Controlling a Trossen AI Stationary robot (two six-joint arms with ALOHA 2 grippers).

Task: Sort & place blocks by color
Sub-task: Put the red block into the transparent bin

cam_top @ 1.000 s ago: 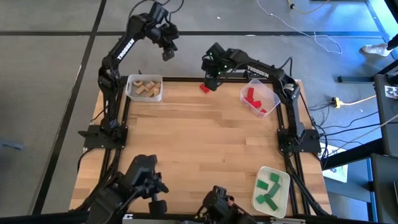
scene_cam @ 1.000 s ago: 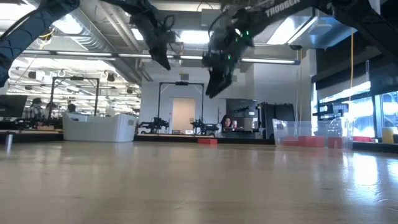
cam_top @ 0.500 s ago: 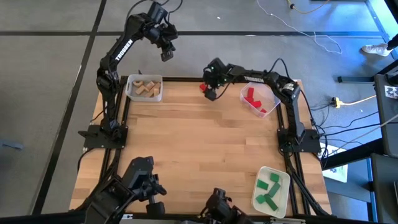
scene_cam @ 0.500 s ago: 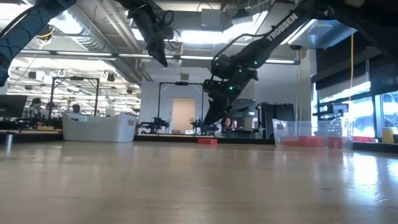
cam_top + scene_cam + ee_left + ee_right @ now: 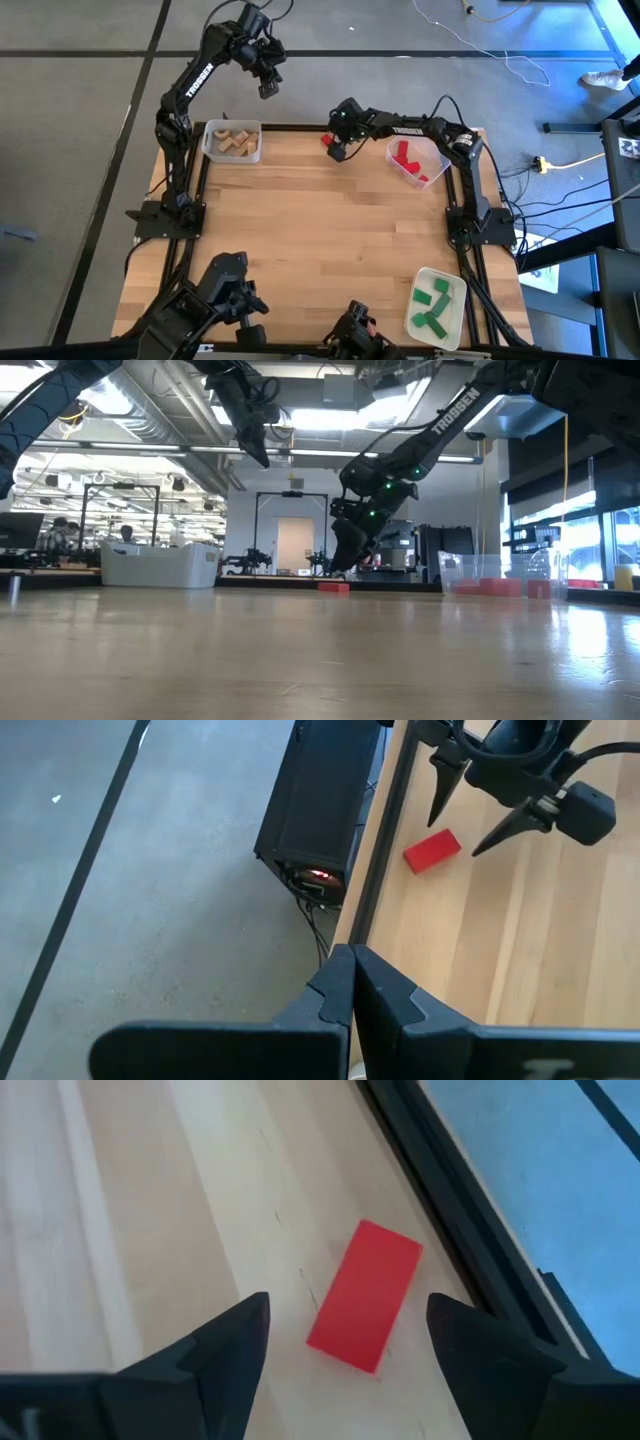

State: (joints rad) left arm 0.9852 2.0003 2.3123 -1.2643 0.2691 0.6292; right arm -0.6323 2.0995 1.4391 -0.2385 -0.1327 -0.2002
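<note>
Desk [image 5: 320, 230] of light wood, black frame round the edges. Left arm up high past the far left corner, left gripper [image 5: 268, 88] out over the floor, fingers [image 5: 352, 990] pressed tight together with nothing between. Right arm stretched along the far edge, right gripper [image 5: 338, 150] down low near the middle of that edge, fingers [image 5: 228, 1348] spread wide apart, holding nothing.

Clear bin [image 5: 233, 141] at the far left corner, tan blocks [image 5: 235, 141] inside. Second clear bin [image 5: 417, 160] at the far right corner, red blocks [image 5: 405, 156] inside. White tray [image 5: 437, 305] at the near right corner, green blocks [image 5: 433, 304] on top.

Single red block [image 5: 365, 1295] flat on the desk right by the far edge, just inside the black frame, lying slantwise. Sits between the two spread fingers of the right gripper, a gap of bare wood on each side, not touching either one. From the left wrist, same red block [image 5: 432, 851] seen beside the dark finger tips of the right gripper [image 5: 470, 815].
</note>
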